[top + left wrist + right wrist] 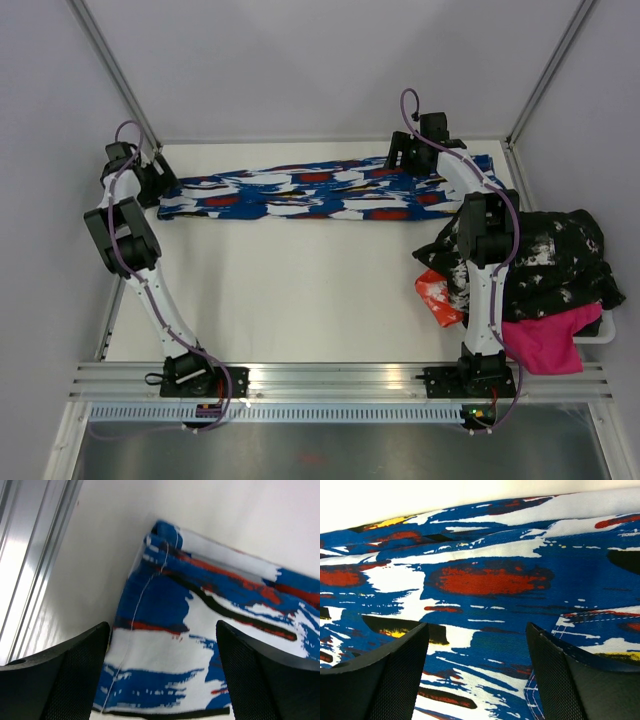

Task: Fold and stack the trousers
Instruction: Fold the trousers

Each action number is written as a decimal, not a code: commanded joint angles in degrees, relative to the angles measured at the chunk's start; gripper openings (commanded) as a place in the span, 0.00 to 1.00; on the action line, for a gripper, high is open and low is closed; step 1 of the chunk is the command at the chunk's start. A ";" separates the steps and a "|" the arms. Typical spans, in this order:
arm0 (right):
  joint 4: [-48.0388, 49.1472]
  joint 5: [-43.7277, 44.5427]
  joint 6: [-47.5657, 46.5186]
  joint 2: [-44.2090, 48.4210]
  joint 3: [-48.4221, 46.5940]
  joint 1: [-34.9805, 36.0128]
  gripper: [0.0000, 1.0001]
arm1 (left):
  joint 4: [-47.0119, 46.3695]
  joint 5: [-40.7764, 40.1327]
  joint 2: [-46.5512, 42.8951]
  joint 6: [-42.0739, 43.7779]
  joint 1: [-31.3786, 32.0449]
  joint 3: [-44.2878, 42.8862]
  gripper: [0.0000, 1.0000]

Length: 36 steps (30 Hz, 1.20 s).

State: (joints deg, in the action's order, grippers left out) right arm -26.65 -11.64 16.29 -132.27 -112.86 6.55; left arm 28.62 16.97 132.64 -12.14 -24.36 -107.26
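The trousers (320,192), royal blue with white, red, black and yellow splashes, lie stretched flat along the far edge of the table. My left gripper (158,186) is open over their left end; in the left wrist view the hem (165,660) lies between my black fingers (75,675). My right gripper (405,155) is open over their right half; in the right wrist view the patterned fabric (485,580) fills the frame between my fingers (570,680). Neither gripper holds the cloth.
A heap of other clothes lies at the right: a black-and-white garment (540,260), a red-orange piece (435,295) and a pink one (545,340). A metal rail (340,380) runs along the near edge. Frame posts stand at the far corners.
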 commanded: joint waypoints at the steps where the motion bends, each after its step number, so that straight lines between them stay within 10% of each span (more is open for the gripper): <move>1: -0.42 0.57 0.49 1.84 -0.96 0.22 0.84 | 5.90 -1.05 5.68 3.44 0.28 -8.12 0.91; 12: -2.70 4.25 -0.21 4.21 -0.34 0.13 0.84 | 18.22 -11.59 9.74 14.32 7.83 -11.57 0.72; 15: -2.96 6.01 0.67 5.61 -0.96 -0.13 0.85 | 18.49 -13.72 9.74 13.90 8.98 -9.46 0.54; 19: -2.09 6.37 1.90 8.07 -1.05 -1.53 0.86 | 21.03 -16.43 11.76 13.37 9.07 -12.00 0.02; 36: 4.24 4.17 6.91 13.79 10.29 -2.50 0.86 | 14.09 -30.69 -3.08 14.16 1.95 -19.90 0.02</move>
State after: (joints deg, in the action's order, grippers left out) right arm -26.17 -5.54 20.25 -119.70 -103.24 3.79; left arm 43.77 -8.40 136.99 -1.19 -21.50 -121.73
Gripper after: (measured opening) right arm 0.865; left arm 0.070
